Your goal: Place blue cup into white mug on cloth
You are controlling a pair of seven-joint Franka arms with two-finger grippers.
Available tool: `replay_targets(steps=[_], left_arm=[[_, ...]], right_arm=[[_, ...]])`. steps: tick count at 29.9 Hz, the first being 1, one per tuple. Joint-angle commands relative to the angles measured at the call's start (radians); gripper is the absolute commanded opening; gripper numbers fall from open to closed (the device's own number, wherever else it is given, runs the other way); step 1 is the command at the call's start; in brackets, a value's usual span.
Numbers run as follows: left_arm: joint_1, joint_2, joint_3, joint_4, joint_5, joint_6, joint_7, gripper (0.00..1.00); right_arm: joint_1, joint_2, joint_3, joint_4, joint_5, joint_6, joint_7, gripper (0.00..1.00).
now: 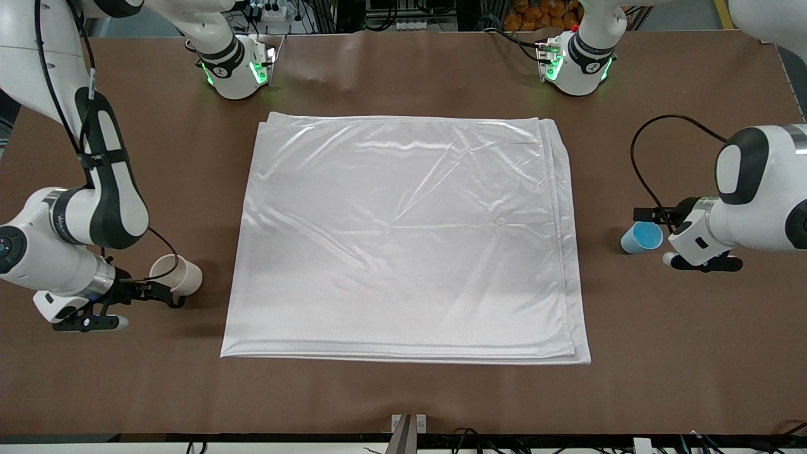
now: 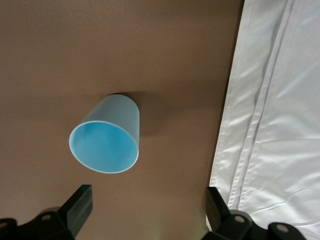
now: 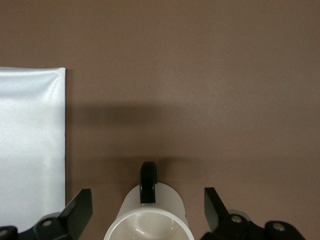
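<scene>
Right gripper (image 3: 147, 212) fingers spread, straddling the white mug (image 3: 149, 220), seemingly not gripping yet; off-centre closing could tip it. Left gripper (image 2: 150, 212) fingers spread, blue cup (image 2: 107, 137) just ahead.

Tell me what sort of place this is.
Probably a robotics lab: two white robot arms fixed at a brown-covered table, with cables and power strips along its edge by the arms' bases.
</scene>
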Motion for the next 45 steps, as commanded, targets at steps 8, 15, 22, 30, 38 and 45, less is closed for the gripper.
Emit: replay_targets(steps=[8,15,22,30,38,45], left_arm=[[-0.003,0.067,0.004,0.011,0.021,0.016,-0.017,1.00],[0.006,0.092,0.004,0.013,0.021,0.024,-0.017,1.00],[0.017,0.113,0.004,0.013,0.021,0.042,-0.017,1.00],[0.019,0.130,0.004,0.013,0.021,0.071,-0.018,1.00],[0.034,0.136,0.004,0.010,0.020,0.073,-0.018,0.68],[0.034,0.136,0.004,0.000,0.020,0.071,-0.044,0.26]], right_arm=[[-0.011,0.005,0.005,-0.017,0.011,0.013,-0.065,0.26],[-0.006,-0.008,0.016,-0.014,0.011,0.010,-0.068,0.00],[0.002,-0.055,0.051,-0.006,0.011,0.000,-0.062,0.00],[0.080,-0.090,0.066,0.046,0.017,-0.088,0.079,0.00],[0.181,-0.092,0.068,0.087,0.020,-0.130,0.283,0.00],[0.287,-0.084,0.066,0.087,0.017,-0.121,0.435,0.00]])
